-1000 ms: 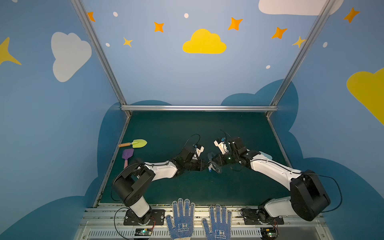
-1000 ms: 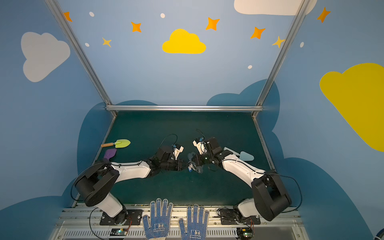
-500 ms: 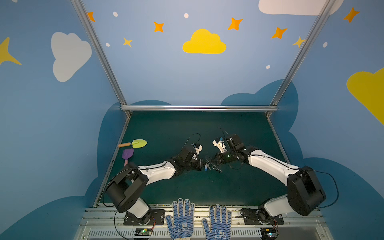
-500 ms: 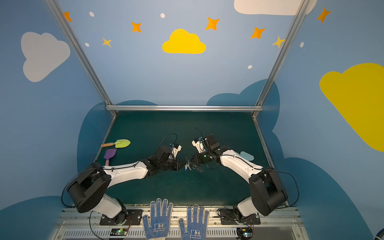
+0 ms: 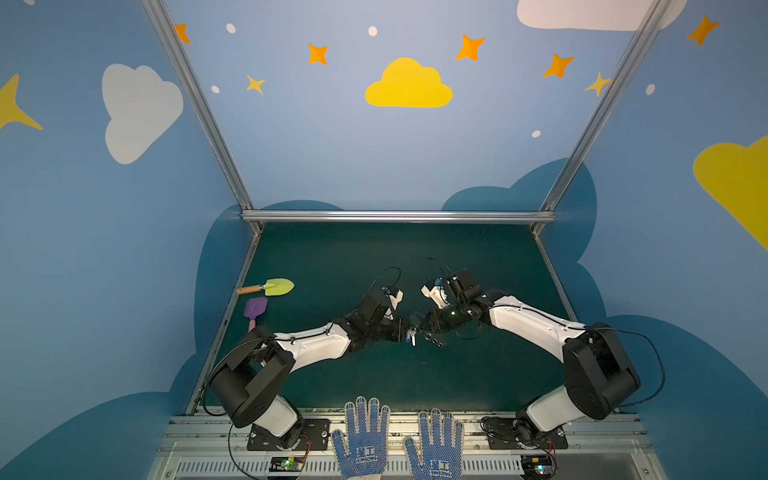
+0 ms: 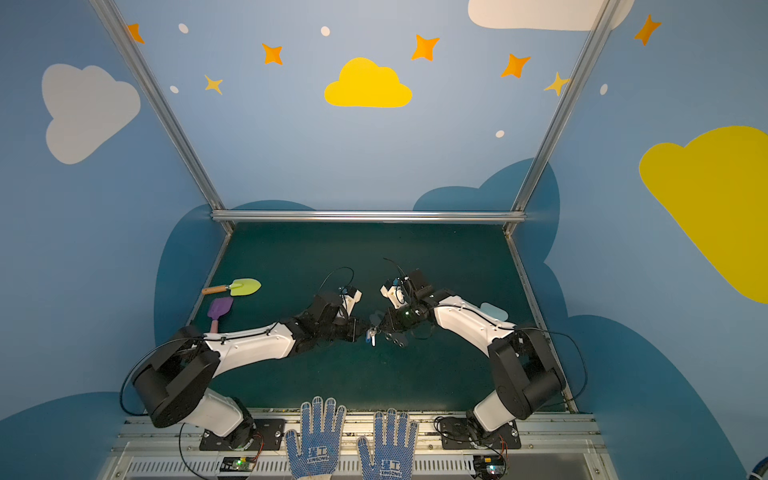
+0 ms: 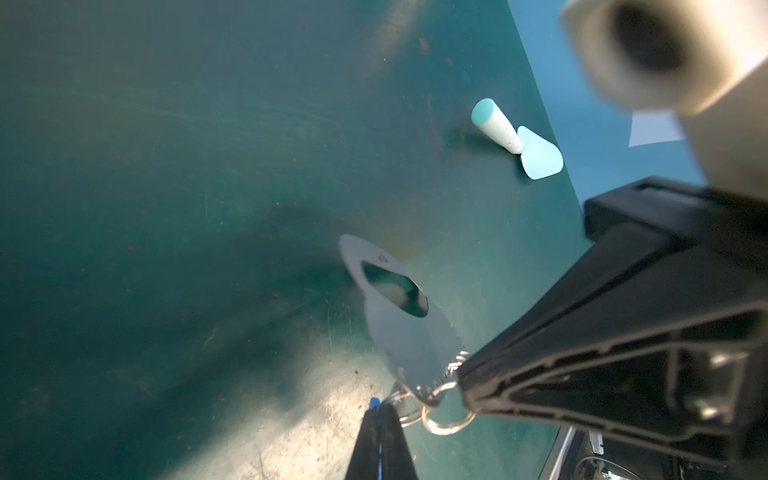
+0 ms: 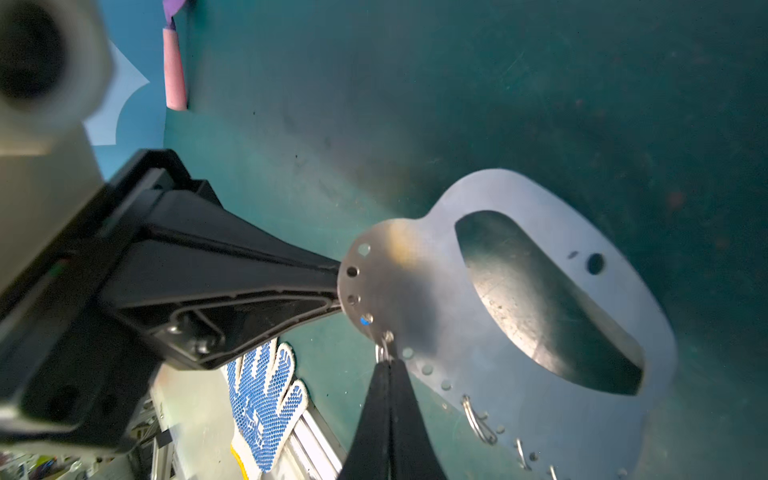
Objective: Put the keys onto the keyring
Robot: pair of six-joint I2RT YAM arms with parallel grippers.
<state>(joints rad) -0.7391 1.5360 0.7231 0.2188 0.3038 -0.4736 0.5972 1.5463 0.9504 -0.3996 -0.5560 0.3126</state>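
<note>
On a sideways pull, could slip the wire ring (image 8: 380,353) from the right jaws' pinch, swinging the keyring (image 8: 419,291) off the keys (image 5: 412,338) pinched in the left jaws.

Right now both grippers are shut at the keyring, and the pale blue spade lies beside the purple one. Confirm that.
Wrong: the pale blue spade lies on the table's right, by the right arm, far from the purple spade on the left, as a top view shows. The rest stands.
</note>
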